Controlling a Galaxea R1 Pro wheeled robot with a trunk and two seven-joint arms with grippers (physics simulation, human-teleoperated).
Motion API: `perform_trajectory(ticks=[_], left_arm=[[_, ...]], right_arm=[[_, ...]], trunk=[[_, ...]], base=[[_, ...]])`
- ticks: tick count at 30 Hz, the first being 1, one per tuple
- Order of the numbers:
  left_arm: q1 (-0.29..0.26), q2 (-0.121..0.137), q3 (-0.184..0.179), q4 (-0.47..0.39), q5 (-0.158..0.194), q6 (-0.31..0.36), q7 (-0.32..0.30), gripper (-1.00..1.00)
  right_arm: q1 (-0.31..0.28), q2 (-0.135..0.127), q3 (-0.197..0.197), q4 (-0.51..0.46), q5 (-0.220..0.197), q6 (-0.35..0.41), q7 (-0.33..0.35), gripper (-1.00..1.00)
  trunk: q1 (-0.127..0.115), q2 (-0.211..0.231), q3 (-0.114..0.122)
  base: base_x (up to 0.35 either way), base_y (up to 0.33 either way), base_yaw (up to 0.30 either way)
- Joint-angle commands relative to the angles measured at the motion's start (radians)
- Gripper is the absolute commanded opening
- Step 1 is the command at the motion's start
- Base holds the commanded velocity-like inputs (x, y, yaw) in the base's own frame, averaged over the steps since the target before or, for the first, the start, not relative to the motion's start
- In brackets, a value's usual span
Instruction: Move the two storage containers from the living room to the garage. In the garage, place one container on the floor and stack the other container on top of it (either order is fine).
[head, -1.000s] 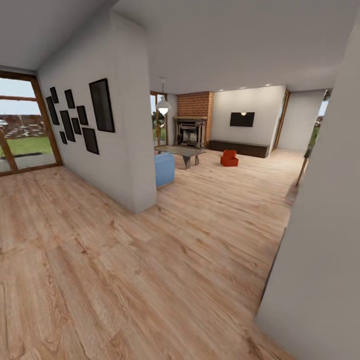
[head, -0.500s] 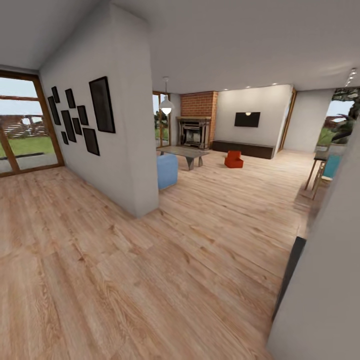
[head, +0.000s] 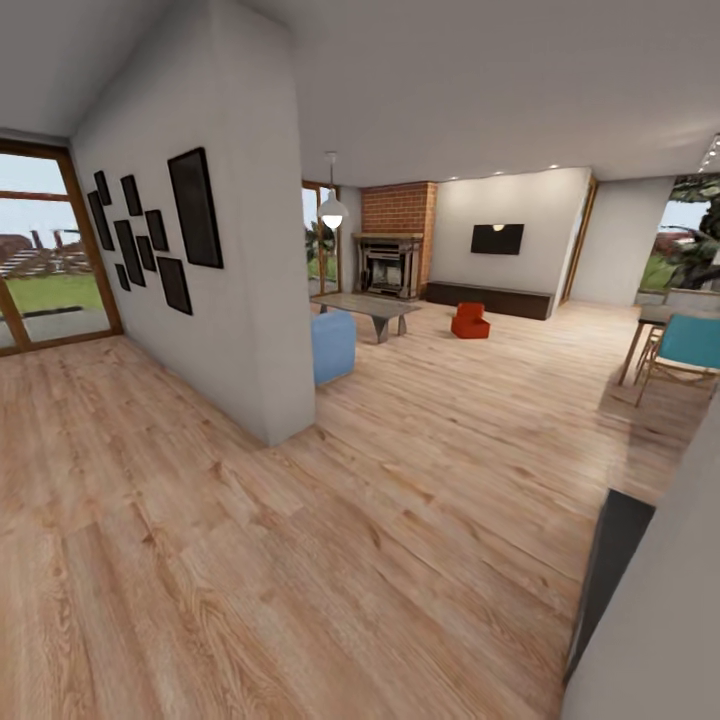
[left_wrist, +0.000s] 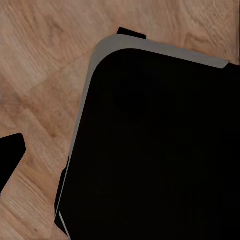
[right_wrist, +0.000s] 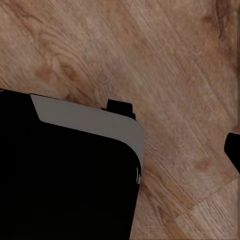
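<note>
We look across a light wood-plank floor, its grain running in long pale boards, toward the living room at the far end. A plain white partition wall stands at our left, hung with a cluster of black rectangular frames. Beyond it sit a red brick fireplace, a long dark low bench under a flat wall TV, and a grey low table. A smooth pale-blue block seat stands just beside the partition's end. At our right a teal chair is near a wooden table leg.

The two storage containers show far off as one small orange-red shape on the wood floor, in front of the bench; we cannot tell them apart, nor see inside them.

In each wrist view a black, round-cornered, grey-edged body hangs over the planks. We cannot tell how far either gripper is opened or whether it holds anything.
</note>
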Motion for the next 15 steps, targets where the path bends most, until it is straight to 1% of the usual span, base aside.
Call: perform_trajectory(ticks=[1, 15], left_arm=[[0.000, 0.000, 0.005, 0.000, 0.001, -0.002, 0.001, 1.00], [0.000, 0.000, 0.005, 0.000, 0.002, -0.002, 0.001, 1.00]], right_arm=[[-0.001, 0.000, 0.008, 0.003, -0.009, -0.006, -0.001, 1.00], [-0.001, 0.000, 0.008, 0.003, -0.008, -0.006, -0.001, 1.00]], trunk=[[0.001, 0.000, -0.001], [0.001, 0.000, -0.001]], base=[[0.323, 0.000, 0.000], [0.323, 0.000, 0.000]])
